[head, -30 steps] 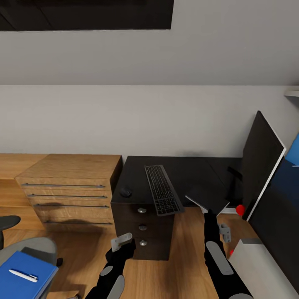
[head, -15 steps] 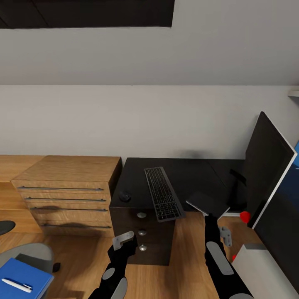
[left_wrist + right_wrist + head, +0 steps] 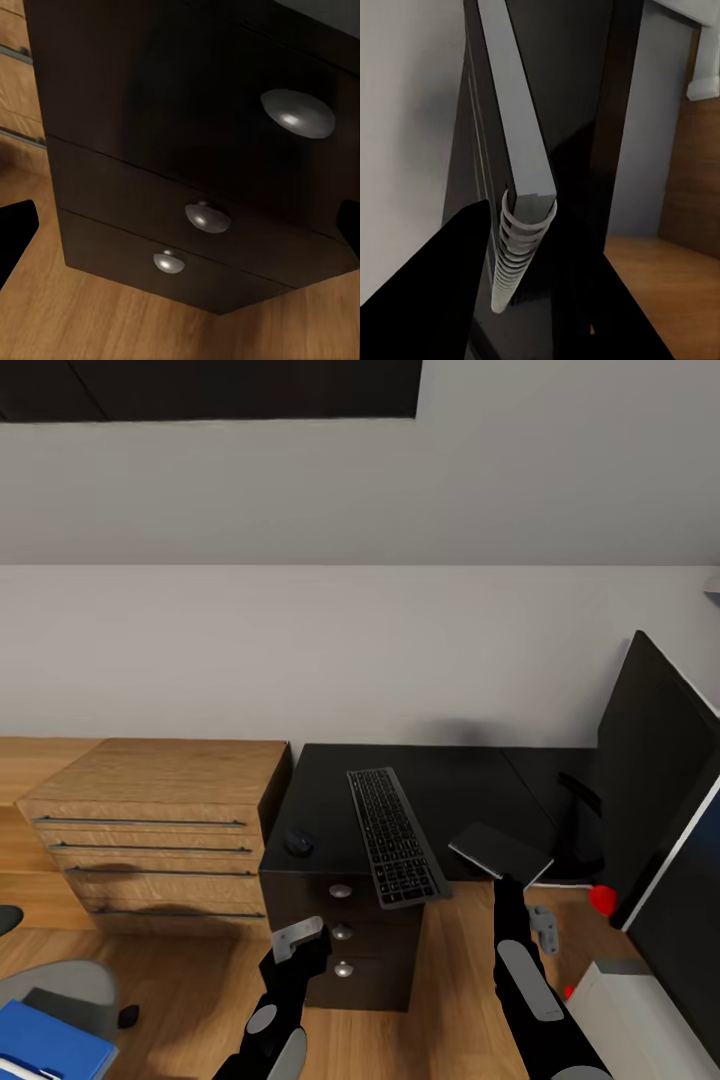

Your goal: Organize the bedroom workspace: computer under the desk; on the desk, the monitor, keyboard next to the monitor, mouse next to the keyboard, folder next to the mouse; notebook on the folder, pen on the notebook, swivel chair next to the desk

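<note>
The black desk (image 3: pixel 450 780) carries the grey keyboard (image 3: pixel 392 848), whose near end overhangs the front edge, and the dark mouse (image 3: pixel 298 843) near its left corner. The monitor (image 3: pixel 665 790) stands tilted at the right with a red dot (image 3: pixel 602 900) at its corner. My right gripper (image 3: pixel 508 882) is shut on the dark spiral-bound notebook (image 3: pixel 500 852) (image 3: pixel 521 150), held just above the desk's front edge. My left gripper (image 3: pixel 295 940) (image 3: pixel 180 225) hangs open before the desk drawers (image 3: pixel 208 217). The blue folder (image 3: pixel 45 1045) lies on the grey swivel chair (image 3: pixel 60 988) at bottom left. The pale computer (image 3: pixel 640 1010) sits at bottom right.
A light wooden drawer unit (image 3: pixel 150 830) with long bar handles stands against the desk's left side. Wooden floor (image 3: pixel 450 980) lies open between my arms and the desk. A white wall runs behind everything.
The whole view has shifted: the chair and folder slid toward the bottom left corner and the monitor toward the right edge, so the camera moved. Both grippers keep their pose; the notebook stays held.
</note>
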{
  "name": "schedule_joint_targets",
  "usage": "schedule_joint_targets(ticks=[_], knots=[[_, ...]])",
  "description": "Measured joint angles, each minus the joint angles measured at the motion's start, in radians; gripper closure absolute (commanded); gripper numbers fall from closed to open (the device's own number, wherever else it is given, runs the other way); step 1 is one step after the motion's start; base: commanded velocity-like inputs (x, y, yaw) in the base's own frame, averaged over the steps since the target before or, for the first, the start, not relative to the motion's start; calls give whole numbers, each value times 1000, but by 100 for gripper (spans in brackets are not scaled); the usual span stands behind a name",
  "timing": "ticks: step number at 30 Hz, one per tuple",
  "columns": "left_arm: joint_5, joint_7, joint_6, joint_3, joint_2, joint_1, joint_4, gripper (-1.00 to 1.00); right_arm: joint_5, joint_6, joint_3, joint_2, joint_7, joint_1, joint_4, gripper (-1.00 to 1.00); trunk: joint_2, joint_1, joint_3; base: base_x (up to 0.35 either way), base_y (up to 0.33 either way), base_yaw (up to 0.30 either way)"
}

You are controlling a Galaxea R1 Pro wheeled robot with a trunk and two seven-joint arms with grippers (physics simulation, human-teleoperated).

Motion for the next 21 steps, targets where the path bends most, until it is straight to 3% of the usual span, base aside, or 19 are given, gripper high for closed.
schedule_joint_targets(ticks=[10,21], knots=[[0,-1,-1,-15,0,0,0,-100,-1,0,-2,1,1,0,1,100,0,0,0,172,0,0],[0,0,-1,-17,1,0,0,-100,-2,-1,-3,3,0,0,0,100,0,0,0,27,0,0]])
